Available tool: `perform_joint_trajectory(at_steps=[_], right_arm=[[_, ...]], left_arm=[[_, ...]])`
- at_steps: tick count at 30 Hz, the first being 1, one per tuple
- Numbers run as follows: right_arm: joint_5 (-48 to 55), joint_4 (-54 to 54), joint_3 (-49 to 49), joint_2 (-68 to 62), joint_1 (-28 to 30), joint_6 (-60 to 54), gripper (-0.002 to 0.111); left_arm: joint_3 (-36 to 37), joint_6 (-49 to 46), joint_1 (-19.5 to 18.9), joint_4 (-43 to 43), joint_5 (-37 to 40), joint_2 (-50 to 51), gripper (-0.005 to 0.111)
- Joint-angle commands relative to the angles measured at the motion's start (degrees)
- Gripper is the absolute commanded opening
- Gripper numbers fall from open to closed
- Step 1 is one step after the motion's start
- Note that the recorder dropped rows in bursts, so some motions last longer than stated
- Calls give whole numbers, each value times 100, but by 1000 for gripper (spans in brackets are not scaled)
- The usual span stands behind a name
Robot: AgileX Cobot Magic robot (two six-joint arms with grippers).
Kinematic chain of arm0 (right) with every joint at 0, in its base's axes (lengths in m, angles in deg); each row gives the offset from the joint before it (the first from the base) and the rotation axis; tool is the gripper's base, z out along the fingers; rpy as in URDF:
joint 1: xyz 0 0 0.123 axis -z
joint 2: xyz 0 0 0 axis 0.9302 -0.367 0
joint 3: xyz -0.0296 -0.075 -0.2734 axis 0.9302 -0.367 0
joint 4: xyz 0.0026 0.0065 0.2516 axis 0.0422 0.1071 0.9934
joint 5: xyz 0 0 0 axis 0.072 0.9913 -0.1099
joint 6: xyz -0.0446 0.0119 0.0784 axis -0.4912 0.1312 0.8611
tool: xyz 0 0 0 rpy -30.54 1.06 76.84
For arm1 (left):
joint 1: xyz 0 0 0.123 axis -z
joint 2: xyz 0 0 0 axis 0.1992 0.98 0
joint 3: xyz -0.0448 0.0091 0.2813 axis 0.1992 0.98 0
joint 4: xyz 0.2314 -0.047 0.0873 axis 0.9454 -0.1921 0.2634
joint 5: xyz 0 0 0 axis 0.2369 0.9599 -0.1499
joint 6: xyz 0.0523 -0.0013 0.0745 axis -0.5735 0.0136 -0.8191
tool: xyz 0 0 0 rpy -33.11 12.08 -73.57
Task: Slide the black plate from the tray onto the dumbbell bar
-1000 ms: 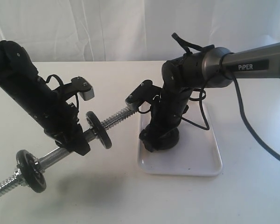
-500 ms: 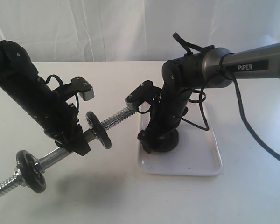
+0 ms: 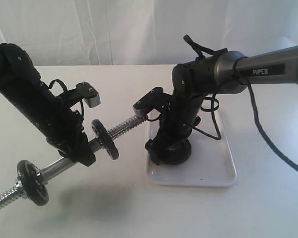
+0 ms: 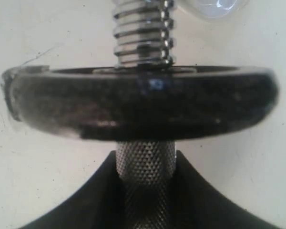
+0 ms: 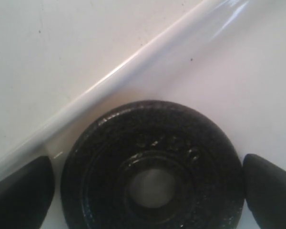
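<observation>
right arm [image 3: 268,67] bends down from 3 o'clock, right pincer [image 5: 148,186] spread astride the plate [image 5: 105,157]; left pincer [image 3: 82,151] clamps the bar [image 3: 125,126].

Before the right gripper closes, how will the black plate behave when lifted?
Probably stiff and heavy for size: the black plate looks like cast metal. Flat on the glossy tray, it may slide. On edge it could roll.

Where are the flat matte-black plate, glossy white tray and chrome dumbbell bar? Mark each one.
flat matte-black plate [image 5: 152,126], right wrist view, textured top face.
glossy white tray [image 3: 211,166], exterior view, bare floor.
chrome dumbbell bar [image 3: 124,127], exterior view, threaded end.
</observation>
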Motion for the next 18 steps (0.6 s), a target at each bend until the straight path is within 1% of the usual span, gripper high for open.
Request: perform_joint_trajectory(at_steps=[1, 10, 18], right_arm=[[514, -673, -170, -360, 3, -83, 105], [611, -932, -170, -360, 3, -83, 105], [680, -955, -170, -360, 3, -83, 105]], left_arm=[[-193, -36, -2, -899, 309, -360, 0], [-193, -33, -2, -899, 309, -360, 0], [-193, -33, -2, -899, 309, -360, 0]])
